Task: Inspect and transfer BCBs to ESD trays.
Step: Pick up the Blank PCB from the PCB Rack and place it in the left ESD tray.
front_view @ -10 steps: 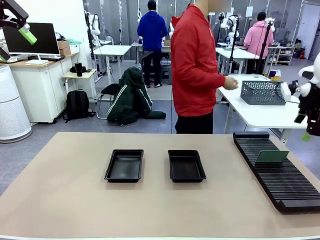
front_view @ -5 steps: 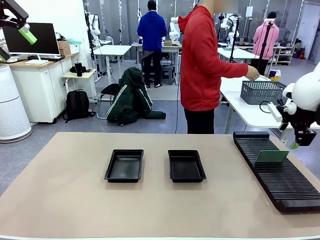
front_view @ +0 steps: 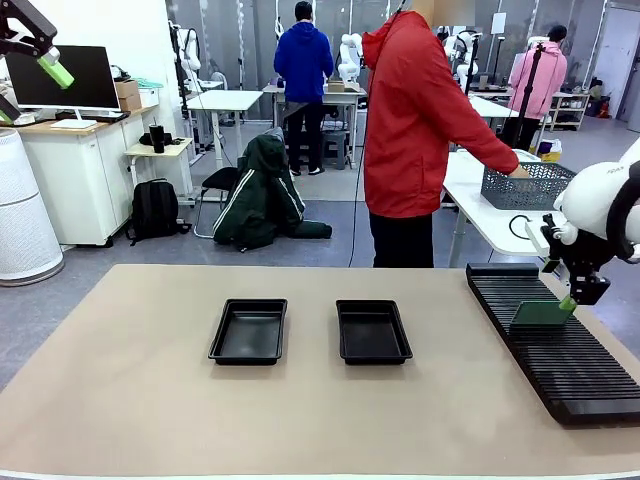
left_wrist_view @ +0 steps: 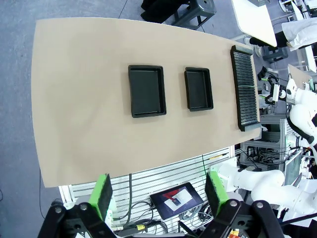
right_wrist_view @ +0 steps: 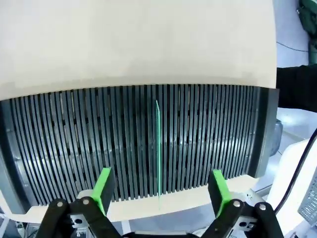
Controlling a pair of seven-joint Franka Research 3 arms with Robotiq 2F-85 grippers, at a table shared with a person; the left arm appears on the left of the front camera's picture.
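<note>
Since a second back we're bringing our right gripper (right_wrist_view: 161, 186) down at the rack (front_view: 590, 370), fingers spread, with the BCB (right_wrist_view: 158, 144) standing in a slot dead ahead between them. Our left gripper (left_wrist_view: 161, 196) is hanging spread too. Both ESD trays (front_view: 249, 331) are sitting bare, so we're just starting.

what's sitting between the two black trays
Nothing. Only a bare strip of the tan table separates the left tray from the right tray. This shows in the front view and, from above, in the left wrist view.

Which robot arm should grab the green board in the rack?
Probably right: the right gripper, open, hangs just over the BCB standing in the rack; the left gripper is high, far off.
</note>
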